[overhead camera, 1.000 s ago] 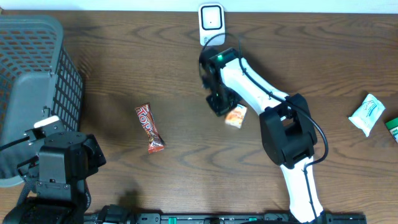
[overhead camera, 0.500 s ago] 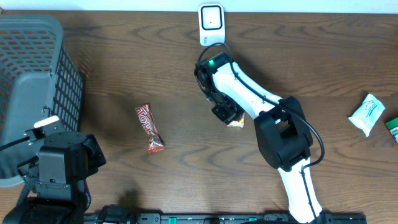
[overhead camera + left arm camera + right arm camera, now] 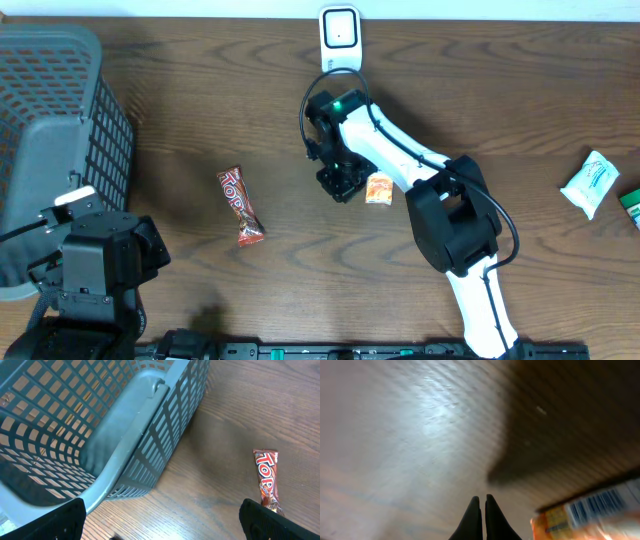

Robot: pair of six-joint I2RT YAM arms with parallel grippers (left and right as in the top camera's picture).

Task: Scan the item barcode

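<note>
Desk (image 3: 200,90): dark wood grain. Scanner (image 3: 340,30) at its far edge, taken as reference for all positions.

Basket (image 3: 112,130): grey mesh, well to the left of scanner, at the desk's left end.

Right arm (image 3: 400,150): stretched from the near edge up toward scanner. Right pincer (image 3: 340,183) short of scanner on the robot's side, closed tight with fingertips (image 3: 472,517) touching, gripping nothing.

Left pincer (image 3: 160,517): spread fully, empty, far left of scanner and nearer the robot, by the basket.

Chocolate bar (image 3: 241,206): red wrapper, left of scanner and nearer the robot, flat on desk.

White pouch (image 3: 590,183): well right of scanner.

Orange packet (image 3: 379,188): the task item. Flat on desk, on the robot's side of scanner and slightly right, just beside the closed right pincer, not held. Barcode (image 3: 600,505) visible on a white panel in right wrist view.

Handling, judged only: small, light, thin film wrapper, probably soft and slippery; apt to skid if nudged. Best taken across the edges away from the barcode panel, with a light squeeze, code left uncovered and turned toward scanner.
</note>
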